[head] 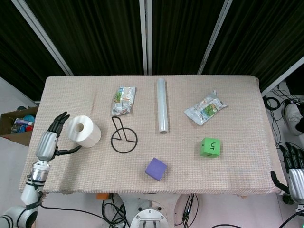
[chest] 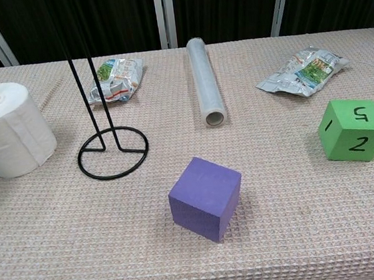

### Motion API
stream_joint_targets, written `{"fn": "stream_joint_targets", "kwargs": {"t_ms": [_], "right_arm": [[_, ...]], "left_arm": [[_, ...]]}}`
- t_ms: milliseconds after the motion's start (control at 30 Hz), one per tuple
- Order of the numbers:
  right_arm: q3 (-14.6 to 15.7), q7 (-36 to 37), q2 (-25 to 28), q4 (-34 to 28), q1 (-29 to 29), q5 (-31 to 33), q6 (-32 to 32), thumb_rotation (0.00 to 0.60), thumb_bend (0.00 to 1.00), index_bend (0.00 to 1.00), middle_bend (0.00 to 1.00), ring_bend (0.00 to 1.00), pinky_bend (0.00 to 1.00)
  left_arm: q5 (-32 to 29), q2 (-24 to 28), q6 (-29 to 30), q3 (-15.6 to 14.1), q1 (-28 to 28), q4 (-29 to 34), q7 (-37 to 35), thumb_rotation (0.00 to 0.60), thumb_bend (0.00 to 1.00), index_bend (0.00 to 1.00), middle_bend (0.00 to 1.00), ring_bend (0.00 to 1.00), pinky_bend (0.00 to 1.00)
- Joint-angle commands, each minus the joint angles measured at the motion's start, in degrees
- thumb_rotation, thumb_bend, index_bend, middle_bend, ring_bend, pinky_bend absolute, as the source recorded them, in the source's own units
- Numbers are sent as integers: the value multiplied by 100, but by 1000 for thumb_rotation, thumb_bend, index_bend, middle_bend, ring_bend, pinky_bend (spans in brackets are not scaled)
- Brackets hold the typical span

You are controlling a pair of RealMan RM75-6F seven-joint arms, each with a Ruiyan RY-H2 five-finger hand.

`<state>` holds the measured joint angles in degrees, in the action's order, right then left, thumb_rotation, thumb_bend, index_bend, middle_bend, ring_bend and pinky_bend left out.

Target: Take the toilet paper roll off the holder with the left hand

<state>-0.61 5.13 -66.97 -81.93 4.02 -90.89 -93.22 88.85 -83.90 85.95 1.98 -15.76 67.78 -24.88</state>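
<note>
Finishing: roll [head: 83,131] stood on end on worktop [head: 237,95] at left of frame, off holder [head: 123,137] and just beside it | left hand [head: 49,143] spread, holding nothing, next to roll, contact unclear | right hand [head: 293,170] idle at lower right, fingers apart | left to do: seemingly nothing.
</note>
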Motion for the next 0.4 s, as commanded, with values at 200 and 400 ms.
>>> {"fn": "stream_joint_targets", "kwargs": {"t_ms": [200,400], "right_arm": [[75,-173,-123,151,16,-55,39,600,306,0,0,0,0],[131,-295,-178,156,25,-153,16,600,308,0,0,0,0]], "left_arm": [[717,1748,1615,-1088,1681,1983,3370,301,21,0,0,1,153],[873,1652,1874,-1237,2128,1906,4042,303,21,0,0,1,153]]}}
